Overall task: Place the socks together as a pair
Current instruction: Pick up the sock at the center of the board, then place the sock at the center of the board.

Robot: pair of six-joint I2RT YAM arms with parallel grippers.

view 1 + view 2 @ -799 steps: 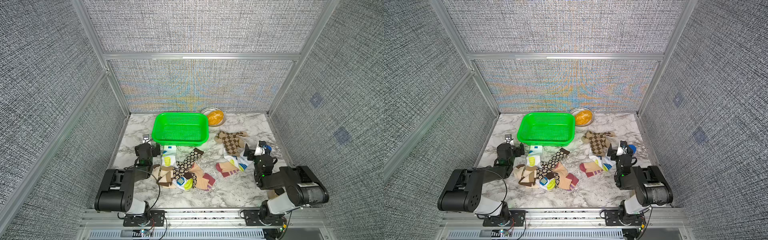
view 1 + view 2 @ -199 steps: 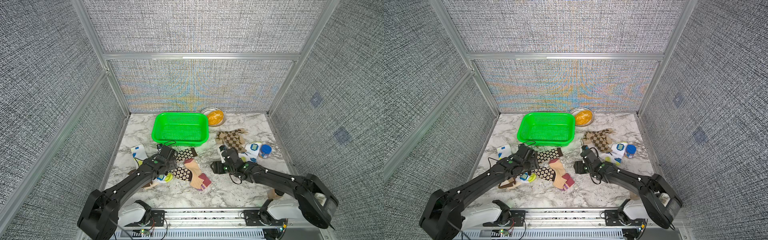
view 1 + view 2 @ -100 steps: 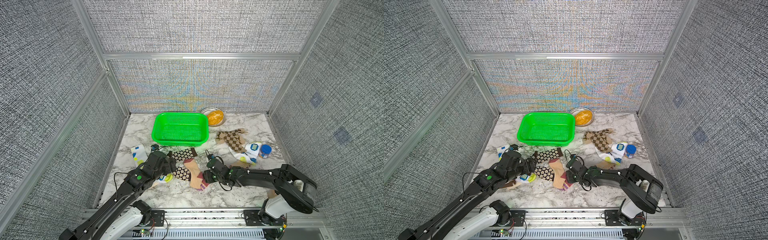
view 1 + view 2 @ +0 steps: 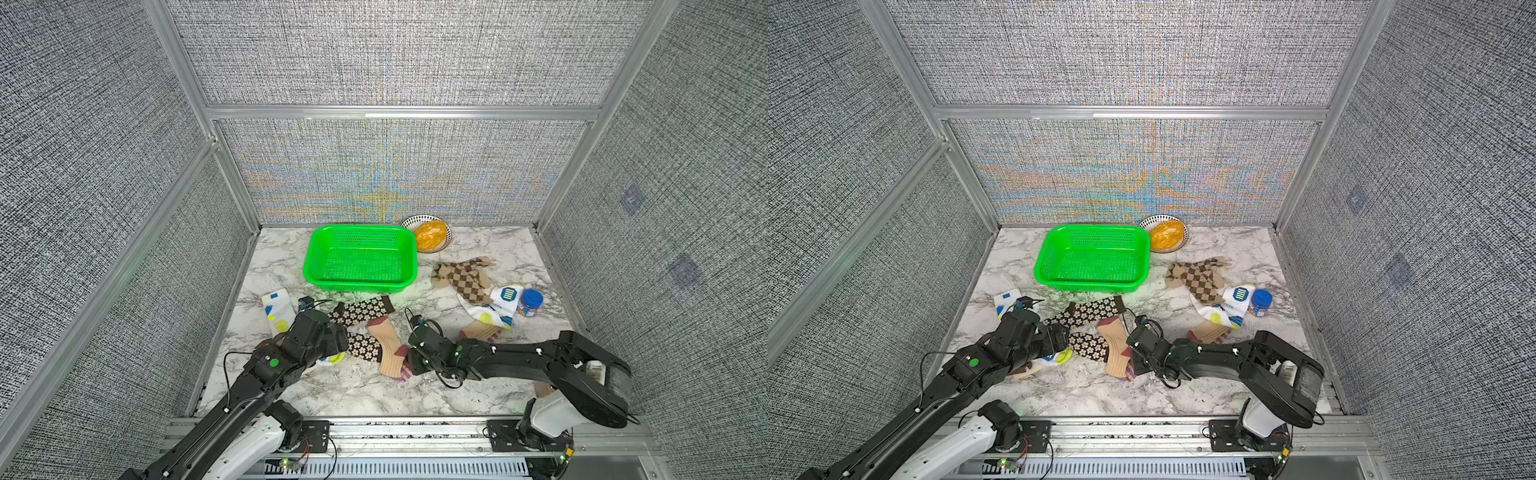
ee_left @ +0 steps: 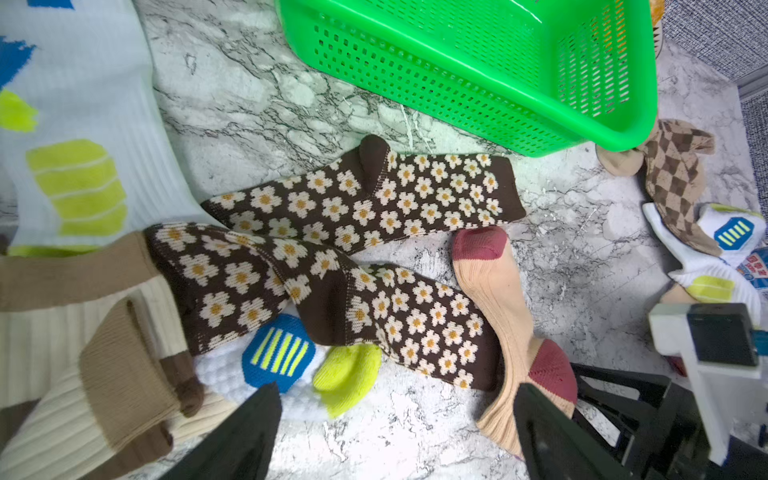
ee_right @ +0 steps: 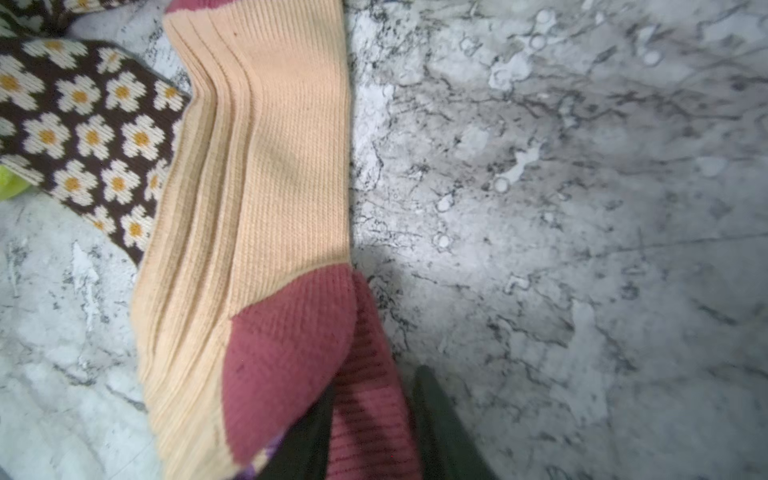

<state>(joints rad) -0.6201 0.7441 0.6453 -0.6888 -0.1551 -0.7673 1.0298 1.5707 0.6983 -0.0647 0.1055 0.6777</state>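
ok so the right gripper (image 6: 376, 384) is closing on the maroon cuff of the peach sock (image 6: 270, 166); in the right wrist view the fabric is still flat between its two dark fingers (image 6: 436, 415); the sock itself lies flat on the marble table (image 4: 361, 390), front middle, with one long edge touching the near flowered sock (image 4: 365, 347).

the left gripper (image 5: 397, 388) has its jaws spread wide with nothing between them; it hangs over that near flowered sock and the white patch sock (image 5: 274, 353) that pokes out from under it; the far flowered sock (image 4: 361, 309) sits just behind, toward the green basket (image 4: 361, 227), and the two flowered ones overlap at their left ends; the cream banded socks (image 5: 62, 332) are piled right beside them, mostly hidden under the left arm in both top views.

a lone white sock (image 4: 276, 309) lies near the left wall; over on the right the diamond check socks (image 4: 463, 276) are heaped together, with the right-side white sock (image 4: 490, 313) touching them; a second peach sock (image 4: 478, 332) peeks out from under that one, well apart from the first peach sock; a blue-lidded jar (image 4: 530, 302) stands just beside; a bowl (image 4: 415, 218) sits at the basket's back right corner.
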